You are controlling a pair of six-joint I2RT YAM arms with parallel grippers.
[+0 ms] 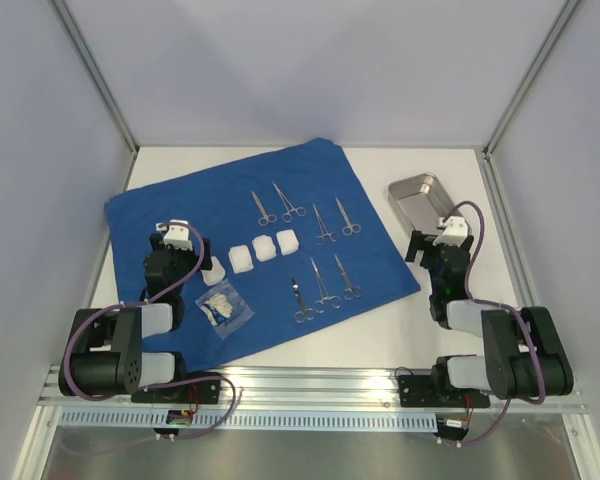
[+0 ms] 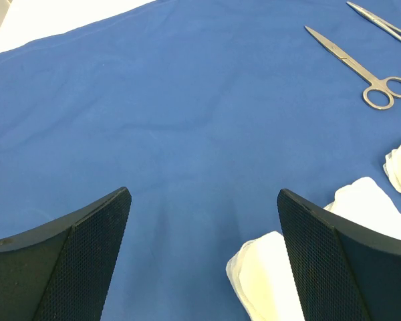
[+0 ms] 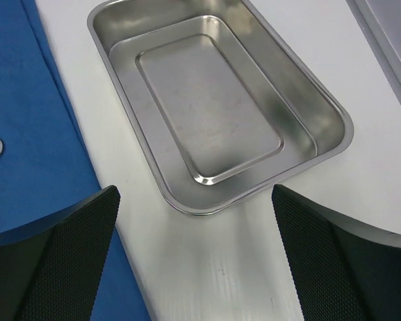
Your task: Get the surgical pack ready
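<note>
Drape [image 1: 260,250] covers the left and middle of the white table [image 1: 430,335] - royal blue, spread flat, one corner pointing to the far side.

My left arm [image 1: 130,345] is folded back on itself near its base, with the forearm reaching forward over the drape's left part. The left gripper [image 1: 175,235] hovers low there. In its wrist view the fingers [image 2: 87,254] stand wide apart with blue cloth and a corner of white gauze between them, nothing held.

Just to its right is a slanted row of four white gauze squares [image 1: 252,253]; the nearest one [image 2: 267,274] lies beside the right finger. A clear packet [image 1: 223,305] sits in front of the row, and it seems to hold small white pieces, though I cannot make them out.

Further right, the silver instruments [image 1: 320,250] lie in two rows on the cloth - four farther off, three closer to me.

Off the drape, on bare table at the right, the steel tray [image 1: 395,190] sits empty. My right arm [image 1: 510,350] is folded the same way, and the right gripper [image 3: 194,194] hangs over the tray's near rim [image 3: 301,87], spread wide and gripping nothing.
</note>
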